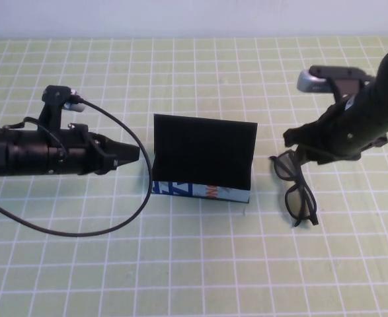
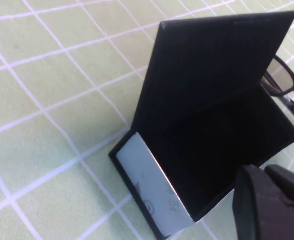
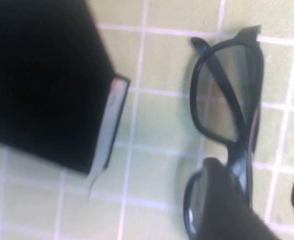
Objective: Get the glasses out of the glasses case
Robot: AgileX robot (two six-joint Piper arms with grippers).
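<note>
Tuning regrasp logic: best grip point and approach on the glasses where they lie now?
Grip the glasses at the thin bridge between the lenses, coming from above. They lie flat on the mat, right of the open glasses case. The right hand is over their far end; the left hand sits left of the case.

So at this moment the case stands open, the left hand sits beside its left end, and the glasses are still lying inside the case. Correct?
Not quite. The glasses are not inside the glasses case; they lie on the mat to its right, under the right hand, as the high view shows. The rest holds: the case stands open, and the left hand sits beside its left end.
</note>
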